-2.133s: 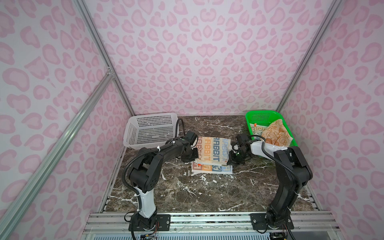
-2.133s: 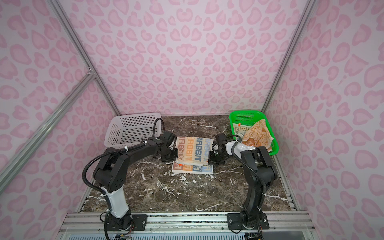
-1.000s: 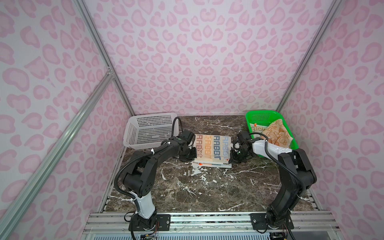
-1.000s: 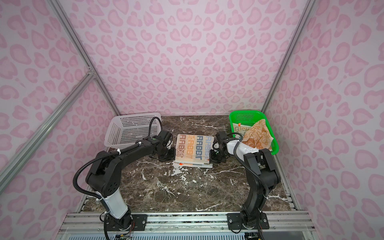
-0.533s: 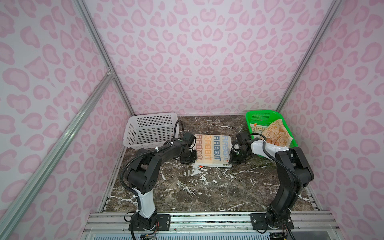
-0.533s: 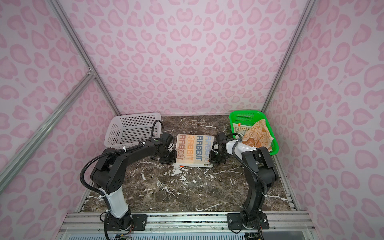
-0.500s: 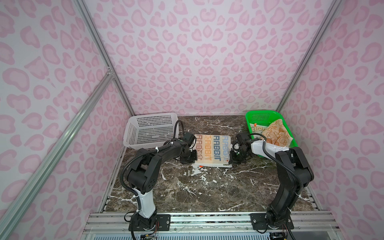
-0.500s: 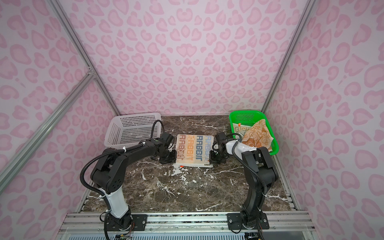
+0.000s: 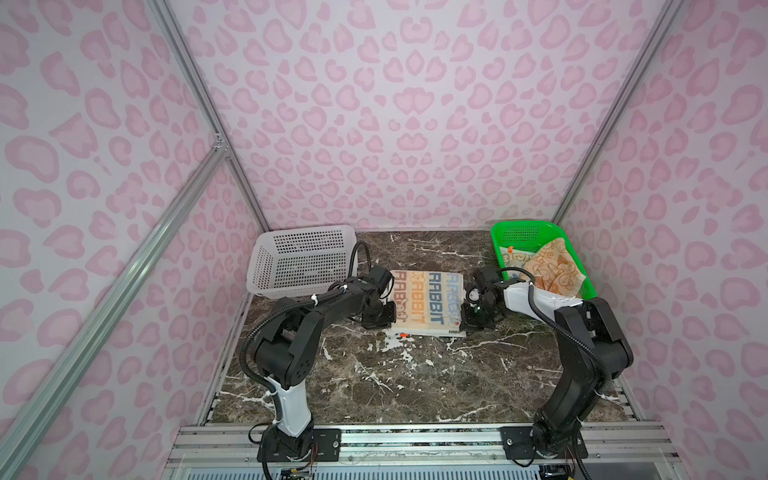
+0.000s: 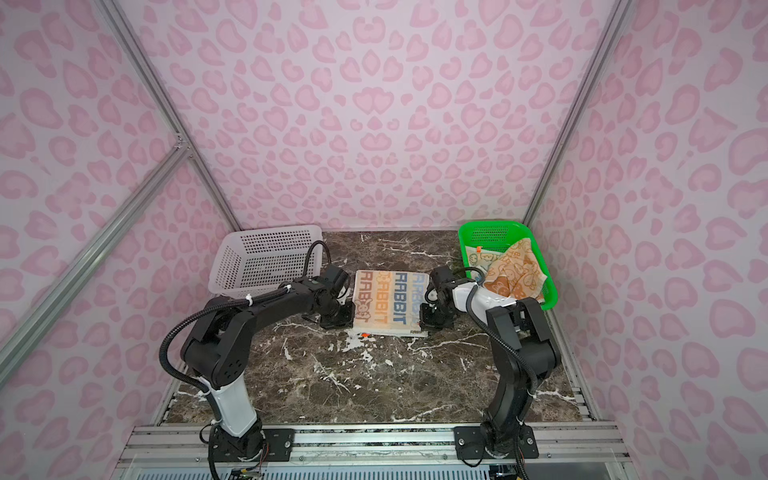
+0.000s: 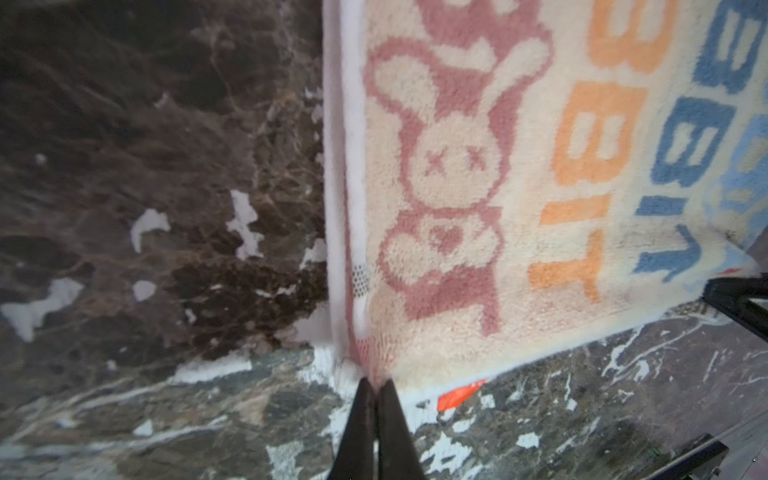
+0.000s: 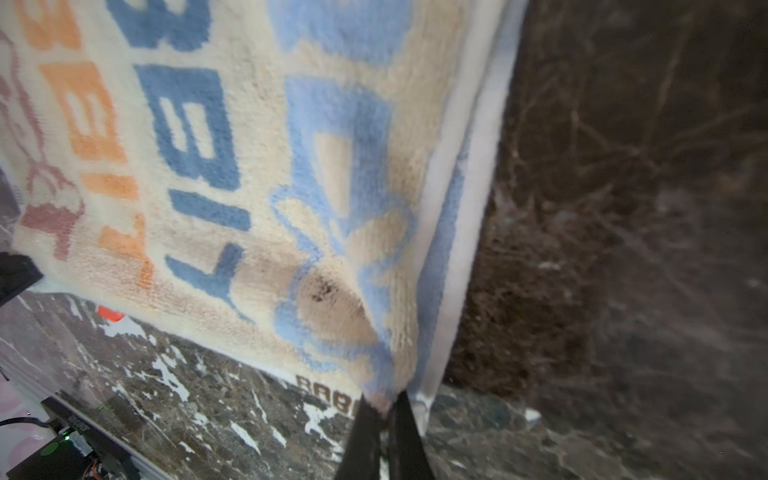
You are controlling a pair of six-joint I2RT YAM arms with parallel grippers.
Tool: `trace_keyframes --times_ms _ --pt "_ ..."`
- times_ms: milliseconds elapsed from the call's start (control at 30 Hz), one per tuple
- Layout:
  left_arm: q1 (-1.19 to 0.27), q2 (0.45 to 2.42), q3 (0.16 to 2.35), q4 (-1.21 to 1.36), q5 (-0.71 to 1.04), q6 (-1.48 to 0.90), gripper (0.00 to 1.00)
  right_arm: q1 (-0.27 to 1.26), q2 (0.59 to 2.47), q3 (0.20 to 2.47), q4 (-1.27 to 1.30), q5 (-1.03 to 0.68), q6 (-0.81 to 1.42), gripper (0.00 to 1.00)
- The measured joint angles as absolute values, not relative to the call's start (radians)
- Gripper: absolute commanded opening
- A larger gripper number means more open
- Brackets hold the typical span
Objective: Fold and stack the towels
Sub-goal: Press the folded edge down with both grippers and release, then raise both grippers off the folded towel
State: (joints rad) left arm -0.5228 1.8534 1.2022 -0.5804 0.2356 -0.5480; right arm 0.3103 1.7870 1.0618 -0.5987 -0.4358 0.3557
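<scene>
marble counter (image 9: 415,386): cream towel (image 9: 428,301), lettering running back to front.
left gripper (image 11: 376,386), right gripper (image 12: 384,409) clamped on its front corners; white basket (image 9: 299,262), green basket (image 9: 523,232) in back corners.

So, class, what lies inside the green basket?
An orange bunny towel lies crumpled in the green basket, partly covering a paler towel. Whatever lies beneath them is hidden.
</scene>
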Motion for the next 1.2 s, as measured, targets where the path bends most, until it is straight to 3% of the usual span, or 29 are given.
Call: trace_keyframes --times_ms 133,233,333,433,467,500,533,567,600,633,667,967,1200 --pt "-0.525 1.871 1.201 -0.58 0.235 -0.548 0.03 0.316 1.797 1.06 -0.593 -0.433 0.356 0.05" --pt "-0.528 1.874 1.201 -0.582 0.234 -0.548 0.06 0.326 1.797 1.063 -0.594 -0.423 0.358 0.16" --pt "-0.529 1.874 1.206 -0.59 0.226 -0.545 0.15 0.333 1.793 1.07 -0.597 -0.419 0.358 0.32" --pt "-0.529 1.866 1.221 -0.607 0.218 -0.544 0.38 0.337 1.768 1.079 -0.611 -0.401 0.358 0.53" --pt "-0.531 1.857 1.229 -0.615 0.212 -0.543 0.51 0.337 1.755 1.085 -0.622 -0.396 0.358 0.59" --pt "-0.532 1.845 1.238 -0.622 0.208 -0.543 0.7 0.337 1.74 1.093 -0.631 -0.393 0.358 0.66" --pt "-0.532 1.836 1.246 -0.626 0.205 -0.543 0.8 0.337 1.728 1.101 -0.636 -0.392 0.357 0.73" --pt "-0.534 1.826 1.258 -0.631 0.2 -0.542 0.82 0.337 1.711 1.112 -0.647 -0.387 0.358 0.81" --pt "-0.535 1.819 1.27 -0.636 0.196 -0.542 1.0 0.337 1.695 1.126 -0.658 -0.385 0.357 0.89" --pt "-0.535 1.813 1.283 -0.643 0.19 -0.542 0.98 0.337 1.682 1.138 -0.667 -0.383 0.356 0.97" --pt "-0.535 1.806 1.299 -0.655 0.183 -0.539 0.98 0.337 1.669 1.155 -0.678 -0.382 0.356 0.98" --pt "-0.517 1.804 1.449 -0.57 0.274 -0.642 0.98 0.285 1.724 1.265 -0.608 -0.471 0.427 0.98" --pt "-0.527 1.825 1.37 -0.422 0.347 -0.782 0.98 0.306 1.797 1.191 -0.413 -0.601 0.547 0.98"
